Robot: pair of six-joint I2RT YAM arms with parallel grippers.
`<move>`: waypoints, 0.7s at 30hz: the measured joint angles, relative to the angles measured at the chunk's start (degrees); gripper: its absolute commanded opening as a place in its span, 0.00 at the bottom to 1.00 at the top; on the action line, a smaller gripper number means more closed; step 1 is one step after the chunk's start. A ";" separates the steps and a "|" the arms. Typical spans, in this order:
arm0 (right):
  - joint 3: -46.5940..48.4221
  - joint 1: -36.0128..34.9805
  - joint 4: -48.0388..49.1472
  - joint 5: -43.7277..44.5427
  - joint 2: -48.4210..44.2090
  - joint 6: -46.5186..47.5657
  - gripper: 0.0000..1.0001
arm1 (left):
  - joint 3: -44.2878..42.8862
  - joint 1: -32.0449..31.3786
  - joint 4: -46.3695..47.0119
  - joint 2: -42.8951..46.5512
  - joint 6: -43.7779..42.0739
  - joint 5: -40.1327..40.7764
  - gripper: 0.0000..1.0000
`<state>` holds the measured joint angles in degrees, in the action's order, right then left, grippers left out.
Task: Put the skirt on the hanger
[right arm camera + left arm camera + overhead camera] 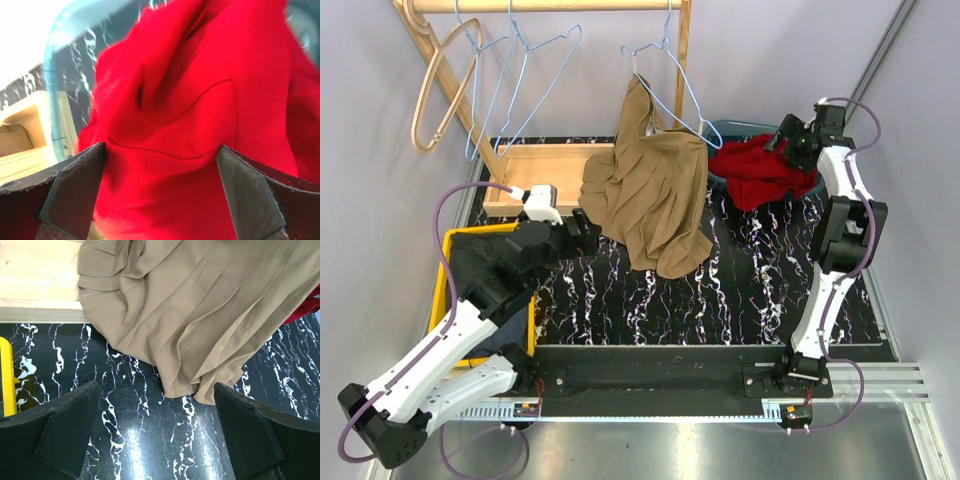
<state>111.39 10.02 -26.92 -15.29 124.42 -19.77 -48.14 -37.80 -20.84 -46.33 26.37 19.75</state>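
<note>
Left gripper (pixel 582 225) is raised at the skirt's left hem with its fingers spread wide and nothing between them; its wrist view shows only pleated tan cloth and the black marbled table (pixel 750 290) in the gap. The right gripper (pixel 790 140) is likewise spread and empty, poised over a red garment (pixel 760 170) heaped in a teal basin (pixel 740 127), about to grasp it. The skirt (pixel 655 195) is gathered at its top around the lower part of the blue wire hanger (pixel 686 92), which hooks on the wooden rail (pixel 550 6), and from there it falls in a bunch, its lower folds spilling onto the table beside the wooden tray (pixel 535 160). So the main step looks done — though from above I cannot tell whether the waistband is truly threaded over the wire or merely snagged on it. What comes next is grasping the red garment in the basin.
</note>
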 measured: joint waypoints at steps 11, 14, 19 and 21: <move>2.38 -0.46 -4.46 -1.79 4.35 1.64 0.00 | 0.11 0.00 0.07 -1.11 -0.48 0.00 0.99; 2.71 -0.63 -5.29 -0.50 3.80 1.77 0.00 | 0.37 0.00 0.42 -1.09 -0.46 -0.02 0.99; 2.78 -0.74 -6.91 0.85 -0.50 1.77 0.00 | 0.70 0.00 0.87 -0.87 -0.46 -0.02 0.99; 2.80 -0.74 -7.63 1.14 -4.37 1.77 0.00 | 0.81 0.00 0.92 -0.61 -0.48 -0.02 0.99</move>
<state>114.19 9.28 -34.54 -14.15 120.05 -18.00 -47.33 -37.80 -19.92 -46.94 25.89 19.73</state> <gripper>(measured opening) 0.077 0.984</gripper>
